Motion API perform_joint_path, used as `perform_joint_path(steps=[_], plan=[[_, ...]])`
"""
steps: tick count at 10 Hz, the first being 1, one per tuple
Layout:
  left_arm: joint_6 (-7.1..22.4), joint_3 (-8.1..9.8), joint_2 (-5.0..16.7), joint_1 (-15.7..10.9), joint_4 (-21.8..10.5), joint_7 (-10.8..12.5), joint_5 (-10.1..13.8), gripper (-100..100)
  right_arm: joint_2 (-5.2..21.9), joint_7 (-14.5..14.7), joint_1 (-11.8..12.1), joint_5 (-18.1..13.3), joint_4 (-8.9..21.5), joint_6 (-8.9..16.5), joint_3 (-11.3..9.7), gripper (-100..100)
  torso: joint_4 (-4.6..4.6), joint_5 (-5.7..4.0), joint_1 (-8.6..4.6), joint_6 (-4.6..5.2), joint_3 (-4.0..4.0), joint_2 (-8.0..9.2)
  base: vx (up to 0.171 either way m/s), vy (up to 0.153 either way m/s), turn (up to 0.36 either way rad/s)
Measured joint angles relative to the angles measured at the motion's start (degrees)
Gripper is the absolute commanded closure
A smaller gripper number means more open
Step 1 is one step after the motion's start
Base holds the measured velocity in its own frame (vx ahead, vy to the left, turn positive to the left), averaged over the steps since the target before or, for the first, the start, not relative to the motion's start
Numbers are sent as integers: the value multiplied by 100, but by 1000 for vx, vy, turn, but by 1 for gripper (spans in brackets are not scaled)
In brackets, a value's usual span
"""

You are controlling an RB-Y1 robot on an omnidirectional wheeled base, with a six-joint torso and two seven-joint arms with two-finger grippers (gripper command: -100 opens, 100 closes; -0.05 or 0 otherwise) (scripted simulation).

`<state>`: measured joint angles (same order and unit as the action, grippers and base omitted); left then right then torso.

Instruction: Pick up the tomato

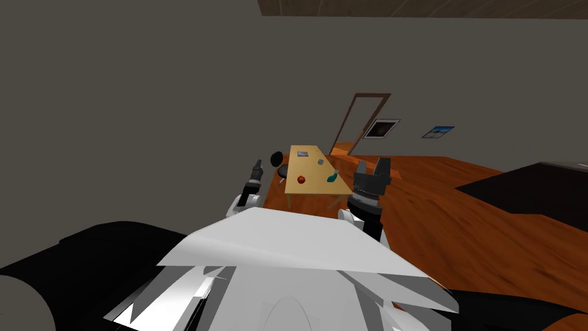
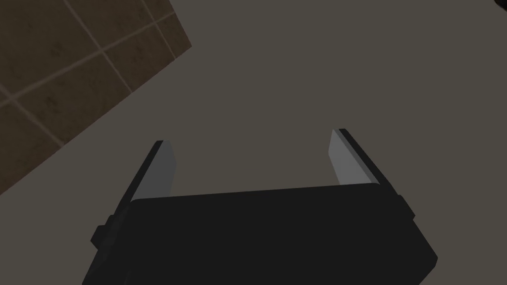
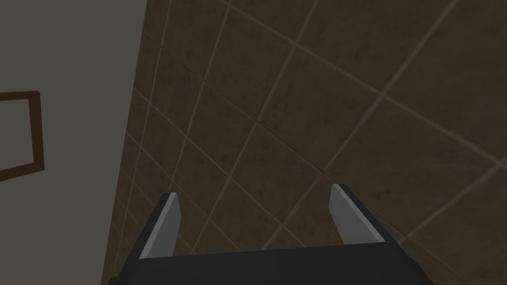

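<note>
- The tomato (image 1: 301, 180), small and red, sits on the bench (image 1: 313, 172), a light wooden top a little above the middle of the head view. It is on the lower left part of that top, close to the left edge.
- Nothing touches the tomato, and both tools are apart from it in the frame.
- Also on the bench: a teal bottle (image 1: 332, 177) near the lower right edge, a small grey object (image 1: 321, 162) above it, and a flat bluish-grey item (image 1: 302, 154) at the upper end. All three are apart from the tomato.
- A black chair (image 1: 279, 164) stands just left of the bench.
- The left tool (image 1: 256, 169) shows left of the chair, raised and pointing up the frame. In its wrist view its fingers (image 2: 161, 168) stand spread with nothing between them.
- The right tool (image 1: 373, 166) shows just right of the bench's lower right corner, also raised. Its fingers (image 3: 166, 227) are likewise spread wide and hold nothing.
- The floor (image 1: 459, 218) is orange-brown wood and runs across the right half of the frame.
- Behind the bench, a brown-framed doorway (image 1: 362, 123) opens in the grey wall, with two framed pictures (image 1: 382, 129) to its right.
- A dark, low piece of furniture (image 1: 528, 189) lies at the right edge.
</note>
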<state>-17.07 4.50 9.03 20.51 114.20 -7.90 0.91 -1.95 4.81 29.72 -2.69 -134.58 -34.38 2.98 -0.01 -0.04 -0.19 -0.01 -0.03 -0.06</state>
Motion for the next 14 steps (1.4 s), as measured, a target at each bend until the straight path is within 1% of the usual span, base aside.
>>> perform_joint_path(steps=[2, 3, 5, 8, 9, 10, 11, 12, 14], plan=[[173, 63, -33, -149, -224, 29, 51, -100, 0, 0, 0, 0, 0, 0, 0, 0, -1, 0, 1, 0, -3, -5, 16, -47, 148], [225, 112, -33, -272, -437, 55, 88, -100, 0, 0, 0, 0, 0, 0, 0, 0, -1, 1, 2, 0, -2, -4, 9, -48, 117], [473, 189, -65, -440, -633, 98, 153, -100, 0, 0, 0, 0, 0, 0, 0, 0, 0, 0, 2, 0, -1, -2, 10, -45, 169], [736, 300, -156, -749, -1143, 150, 237, -100, 0, 0, 0, 0, 0, 0, 0, 0, -1, 0, -2, 1, -1, -2, 8, -59, 127], [895, 349, -195, -886, -1271, 161, 261, -100, 0, 0, 0, 0, 0, 0, 0, 0, 0, -1, -6, 2, -2, -3, 6, -82, 117], [993, 408, -190, -1021, -1488, 195, 303, -100, 0, 0, 0, 0, 0, 0, 0, 0, -1, -2, -10, 1, -2, -3, 11, -85, 91], [1105, 455, -178, -1064, -1590, 248, 351, -100, 0, 0, 0, 0, 0, 0, 0, 0, -1, -3, -11, 2, -2, -3, 9, -89, 65], [1228, 514, -183, -1191, -1744, 289, 387, -100, 0, 0, 0, 0, 0, 0, -1, 0, -1, -3, -14, 3, -2, -4, 2, -63, 25], [1287, 570, -177, -1299, -2027, 342, 433, -100, 0, 0, -1, 0, 0, 0, 0, 0, 0, -1, -2, 2, 0, 0, -2, -71, 28]])
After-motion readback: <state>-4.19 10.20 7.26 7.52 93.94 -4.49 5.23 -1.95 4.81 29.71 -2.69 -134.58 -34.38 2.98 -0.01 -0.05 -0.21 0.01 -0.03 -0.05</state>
